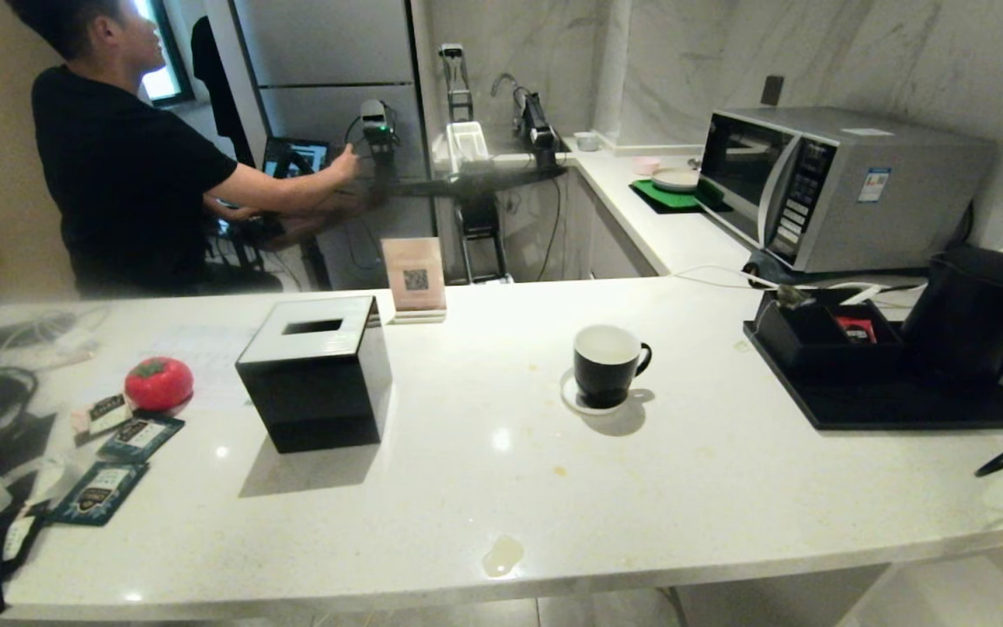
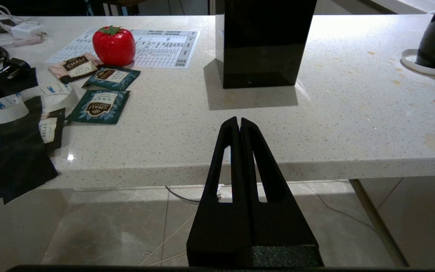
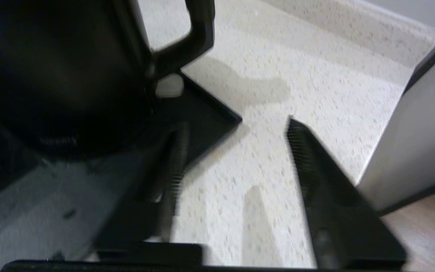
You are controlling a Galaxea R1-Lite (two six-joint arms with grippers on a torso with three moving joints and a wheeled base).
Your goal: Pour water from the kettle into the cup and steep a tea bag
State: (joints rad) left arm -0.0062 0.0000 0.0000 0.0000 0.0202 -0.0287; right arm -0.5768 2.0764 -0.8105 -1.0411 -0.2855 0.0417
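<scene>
Right gripper (image 3: 236,132): fingers apart, empty, just beside the kettle (image 3: 62,71) handle. Left gripper (image 2: 239,121): fingers together, facing the counter (image 2: 315,124) edge.

Left gripper (image 2: 239,122) fingers (image 2: 228,151) together, before counter (image 2: 240,124) edge.

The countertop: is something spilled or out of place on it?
Yes. A pale puddle lies near the front edge of the countertop, with small brownish spots before the cup. They look like spilled drops.
</scene>
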